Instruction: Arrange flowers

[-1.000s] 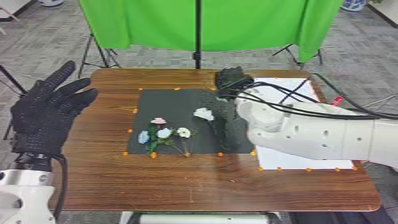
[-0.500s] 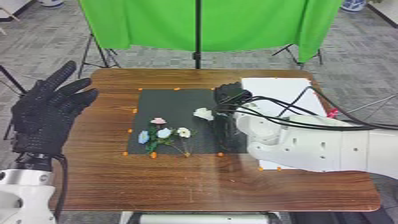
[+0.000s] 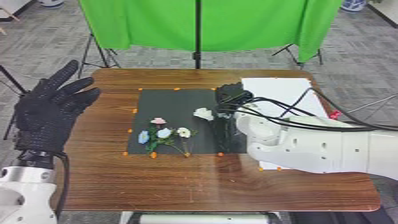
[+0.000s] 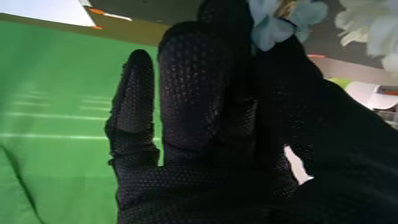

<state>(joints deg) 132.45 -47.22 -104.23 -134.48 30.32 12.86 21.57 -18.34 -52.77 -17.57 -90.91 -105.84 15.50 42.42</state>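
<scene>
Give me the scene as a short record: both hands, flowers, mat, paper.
left hand: open, raised at the table's left edge
right hand: above the dark mat's right side, fingers and thumb around a pale blue flower, apparently pinching it
flower cluster: pink, blue, bluish-white and white blooms, on the mat's near left part
single white flower: on the mat, right of the cluster
dark mat: middle of the table
white paper: right of the mat

The right robot hand (image 3: 233,92) has moved — slightly nearer the robot.
</scene>
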